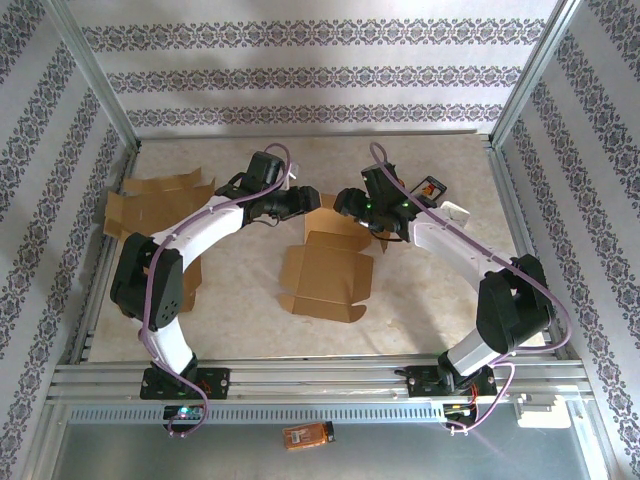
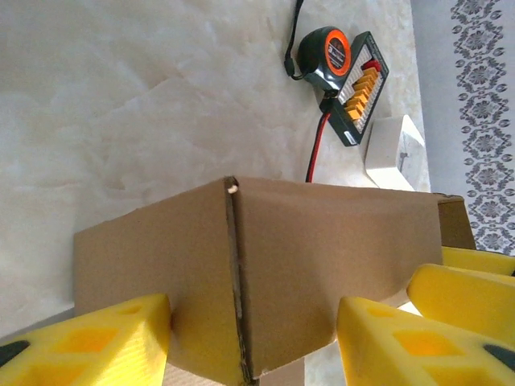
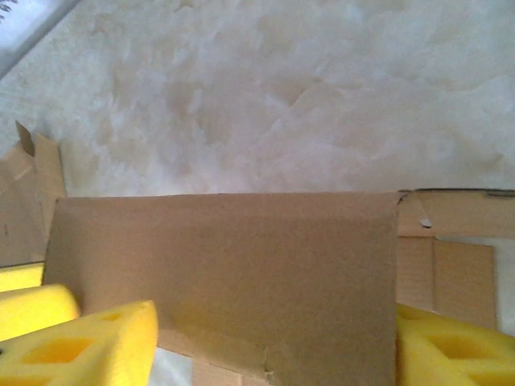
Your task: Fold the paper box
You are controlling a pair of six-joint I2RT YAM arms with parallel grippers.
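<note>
The brown paper box (image 1: pixel 325 268) lies part-folded in the middle of the table, its near flaps spread flat and its far end raised. Both grippers meet at that far end. My left gripper (image 1: pixel 308 200) is open, and a creased corner of the box wall (image 2: pixel 241 273) stands across its yellow fingers (image 2: pixel 96 342). My right gripper (image 1: pixel 346 206) is open too, with a flat upright panel (image 3: pixel 233 273) facing it and reaching from one yellow finger (image 3: pixel 88 342) to the other. The yellow pads of the other gripper (image 2: pixel 471 285) show beside the wall.
Flat cardboard blanks (image 1: pixel 150 205) lie at the far left by the frame. A tape measure (image 2: pixel 323 52), a black and orange board (image 2: pixel 360 96) and a white box (image 2: pixel 394 149) sit at the far right. Metal posts and rails fence the table.
</note>
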